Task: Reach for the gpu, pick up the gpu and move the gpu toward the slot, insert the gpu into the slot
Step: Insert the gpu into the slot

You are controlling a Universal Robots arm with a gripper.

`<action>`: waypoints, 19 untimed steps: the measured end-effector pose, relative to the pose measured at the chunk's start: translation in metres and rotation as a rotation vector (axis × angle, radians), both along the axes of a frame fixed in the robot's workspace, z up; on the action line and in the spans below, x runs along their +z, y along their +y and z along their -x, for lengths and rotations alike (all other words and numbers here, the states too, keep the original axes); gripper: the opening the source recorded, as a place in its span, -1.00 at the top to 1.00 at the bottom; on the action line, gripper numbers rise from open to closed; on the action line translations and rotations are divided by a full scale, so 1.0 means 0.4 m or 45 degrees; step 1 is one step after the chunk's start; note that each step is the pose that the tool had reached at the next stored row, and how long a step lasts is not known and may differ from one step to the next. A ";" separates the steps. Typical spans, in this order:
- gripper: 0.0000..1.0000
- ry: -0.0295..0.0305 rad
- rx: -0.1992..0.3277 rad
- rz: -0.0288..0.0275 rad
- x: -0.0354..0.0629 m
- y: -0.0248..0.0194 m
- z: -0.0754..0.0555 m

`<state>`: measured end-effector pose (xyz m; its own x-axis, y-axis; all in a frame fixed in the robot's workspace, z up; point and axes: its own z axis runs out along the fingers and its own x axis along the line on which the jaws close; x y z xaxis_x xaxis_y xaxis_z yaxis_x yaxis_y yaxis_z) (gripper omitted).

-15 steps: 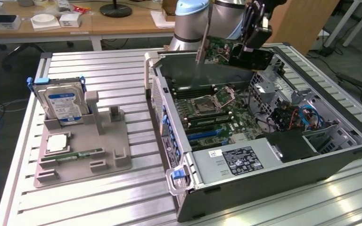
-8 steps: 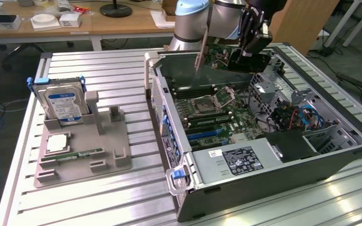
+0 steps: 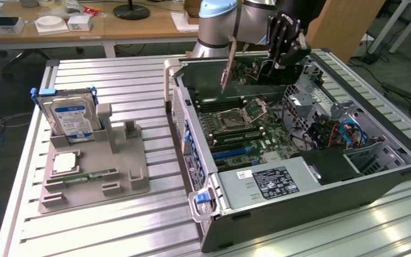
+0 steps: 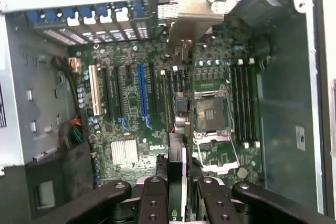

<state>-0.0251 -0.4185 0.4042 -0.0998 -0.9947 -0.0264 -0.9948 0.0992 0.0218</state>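
- My pincer is pinching the gpu by its upper edge. From the wrist, my black fingers press on both faces of the card.
- I hold the gpu on edge with the contact edge pointing down, because that is the only way a flat card goes into a narrow connector.
- The gpu hangs in the air above the motherboard, inside the open computer case, and touches nothing below it.
- Its silver metal bracket dangles at the end that faces the case's back wall, where I judge it has to line up.
- The slot is a long, thin blue plastic strip, flanked by black strips of the same shape. From the wrist the card's edge sits off to one side of it, nearer the processor socket.
- That socket is a square silver frame, shiny against the matt green board.
- The case lies on its side on the ribbed aluminium bench, so the board faces up and I can come straight down.
- Well apart, a grey moulded holder keeps a hard drive upright and a memory stick lying flat.
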 end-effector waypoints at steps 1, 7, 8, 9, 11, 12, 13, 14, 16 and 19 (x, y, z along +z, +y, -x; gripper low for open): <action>0.47 0.0000 0.023 0.0000 -0.003 0.000 0.000; 0.47 -0.0154 0.109 0.0004 -0.017 0.000 0.000; 0.47 -0.0160 0.119 -0.0006 -0.019 -0.001 0.001; 0.47 -0.0162 0.127 -0.0010 -0.021 -0.002 0.001; 0.47 -0.0178 0.138 -0.0006 -0.024 -0.006 0.003; 0.47 -0.0196 0.140 -0.0007 -0.025 -0.008 0.004; 0.47 -0.0236 0.141 -0.0005 -0.026 -0.011 0.005; 0.47 -0.0307 0.141 -0.0003 -0.027 -0.014 0.006; 0.47 -0.0405 0.141 -0.0007 -0.030 -0.020 0.009; 0.47 -0.0422 0.141 -0.0009 -0.038 -0.027 0.012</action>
<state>-0.0300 -0.4292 0.3888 0.0115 -0.9995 -0.0286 -0.9999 -0.0112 -0.0113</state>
